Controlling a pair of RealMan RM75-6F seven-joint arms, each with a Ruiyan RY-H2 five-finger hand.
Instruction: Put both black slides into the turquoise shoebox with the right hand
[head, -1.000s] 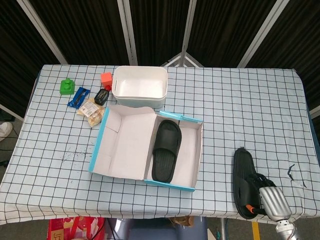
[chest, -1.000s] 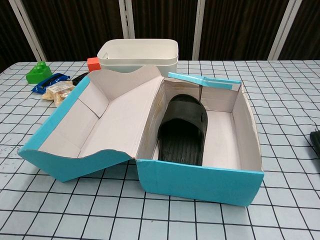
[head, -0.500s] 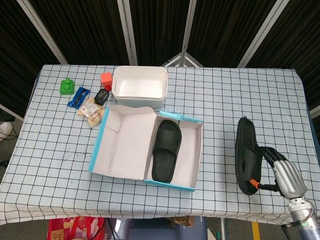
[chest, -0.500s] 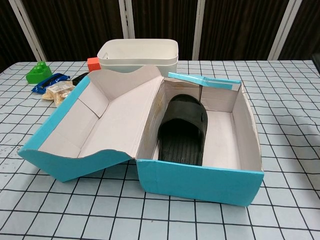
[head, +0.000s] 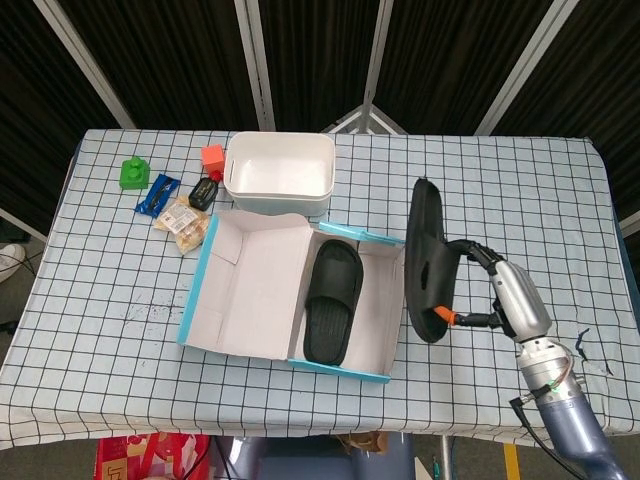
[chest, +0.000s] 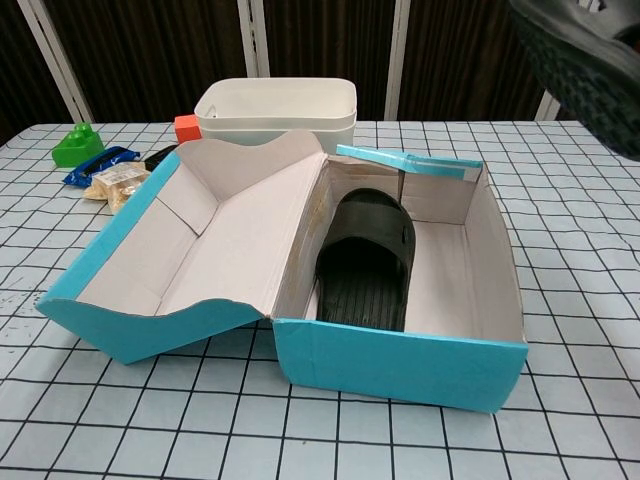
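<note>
One black slide (head: 331, 300) already lies in the turquoise shoebox (head: 340, 368), and the right robot hand (head: 505, 295) grips the second slide (head: 427, 262), seemingly lifted on edge just right of the box, not yet in.

The head view looked steeply down from high above the near edge, taking in the whole checked table (head: 480, 200), far edge at 12 o'clock. The chest view sat low and close, facing 12 o'clock across the tabletop. Both shared the shoebox (head: 200, 290) (chest: 400, 365), white tub (head: 278, 170) (chest: 275, 110) and far-left clutter
</note>
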